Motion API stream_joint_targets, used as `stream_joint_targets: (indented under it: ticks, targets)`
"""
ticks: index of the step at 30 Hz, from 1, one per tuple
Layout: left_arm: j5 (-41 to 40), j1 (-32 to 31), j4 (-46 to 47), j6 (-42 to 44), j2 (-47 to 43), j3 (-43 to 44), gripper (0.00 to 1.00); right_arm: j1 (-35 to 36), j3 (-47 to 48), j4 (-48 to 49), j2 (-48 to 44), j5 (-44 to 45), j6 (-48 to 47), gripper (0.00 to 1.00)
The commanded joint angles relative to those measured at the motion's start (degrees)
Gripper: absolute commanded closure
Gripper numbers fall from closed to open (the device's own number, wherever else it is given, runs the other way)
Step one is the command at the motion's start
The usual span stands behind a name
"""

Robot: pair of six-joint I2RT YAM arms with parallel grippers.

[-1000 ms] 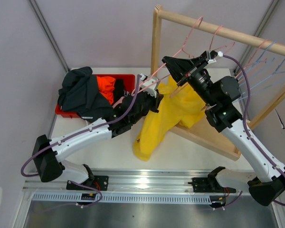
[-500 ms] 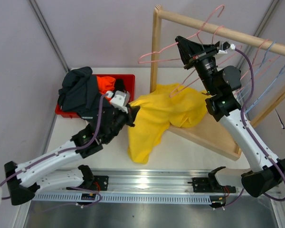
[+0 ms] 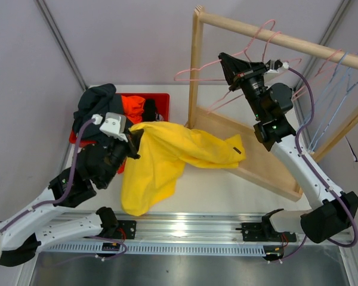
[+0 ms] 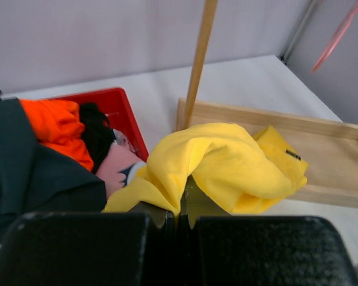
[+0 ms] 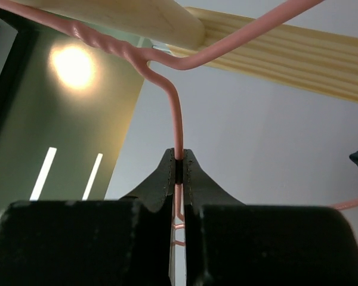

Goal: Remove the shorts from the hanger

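Note:
The bright yellow shorts (image 3: 161, 161) hang from my left gripper, off the hanger, one end resting on the wooden rack base. My left gripper (image 3: 131, 145) is shut on their left edge; the left wrist view shows the yellow fabric (image 4: 227, 161) pinched between the jaws (image 4: 180, 205). My right gripper (image 3: 228, 64) is shut on the bare pink wire hanger (image 3: 194, 71), held up by the rack rod. The right wrist view shows the wire (image 5: 178, 113) clamped between the jaws (image 5: 179, 164). Orange (image 4: 53, 122), black (image 4: 95, 134), pink-and-navy (image 4: 119, 170) and charcoal (image 3: 101, 113) shorts are piled in the red bin (image 3: 161, 101).
The wooden rack has a top rod (image 3: 298, 43), an upright post (image 3: 194, 71) and a base frame (image 3: 268, 158) on the right half of the table. Several empty pink and blue hangers (image 3: 337, 68) hang at the rod's right end. A metal rail (image 3: 185, 229) runs along the near edge.
My left arm pulled back to the left and nearer, carrying the yellow shorts away from the hanger. My right gripper moved the hanger, now bare, toward the rod.

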Motion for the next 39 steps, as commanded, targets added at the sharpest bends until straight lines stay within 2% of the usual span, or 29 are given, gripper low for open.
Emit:
stream_joint_targets:
  ticks: [1,3,4,5,6,7,9,14,20,25,32,35,37,39]
  targets:
    - [-4.61,-0.23,-0.37,6.46,1.76,7.04,1.00,0.82,-1.89,-0.78,-3.93,1.67,-0.47,1.00]
    - [-5.75,0.21,-1.15,8.65,4.30,10.71,1.00,1.61,-2.25,-4.45,-5.43,1.84,-2.14,0.99]
    - [-5.67,0.47,-1.33,9.18,5.18,11.52,1.00,1.96,-2.16,-6.13,-7.00,2.28,-4.84,0.90]
    - [-5.58,1.43,-1.60,9.28,5.89,14.49,1.00,2.22,-1.90,-9.45,-7.80,2.54,-6.35,0.60]
    - [-4.89,2.14,-2.12,10.67,6.68,15.39,1.00,2.57,-1.64,-10.97,-8.68,5.24,-7.93,0.41]
    - [-4.36,2.84,-2.47,11.03,8.08,17.48,1.00,3.27,-1.20,-12.37,-9.39,5.97,-9.60,0.23]
    - [-3.74,4.68,-3.09,11.56,9.49,19.43,1.00,3.72,0.99,-19.81,-10.53,7.98,-14.61,0.01]
    - [-2.42,8.29,-6.95,12.26,14.41,27.08,1.00,3.90,6.19,-30.04,-11.59,10.89,-21.56,0.01]
    - [3.89,19.25,-11.26,11.65,18.46,34.62,1.00,4.07,6.37,-37.51,-14.57,12.65,-25.52,0.01]
    - [6.02,25.60,-14.43,12.70,24.08,41.92,1.00,4.34,5.14,-44.81,-19.66,14.50,-28.85,0.00]
    - [4.96,33.24,-16.11,13.93,34.10,62.75,1.00,4.34,3.90,-51.66,-26.08,14.68,-32.81,0.01]
    - [4.44,35.53,-13.03,16.13,39.19,68.82,1.00,4.34,3.12,-54.30,-28.80,11.00,-33.43,0.01]
    - [4.35,37.03,-13.90,16.48,43.23,77.75,1.00,4.34,1.28,-55.19,-30.74,9.06,-33.70,0.01]
    - [4.44,39.75,-12.87,16.75,48.16,81.91,1.00,4.34,-0.22,-56.51,-34.08,7.56,-34.13,0.01]
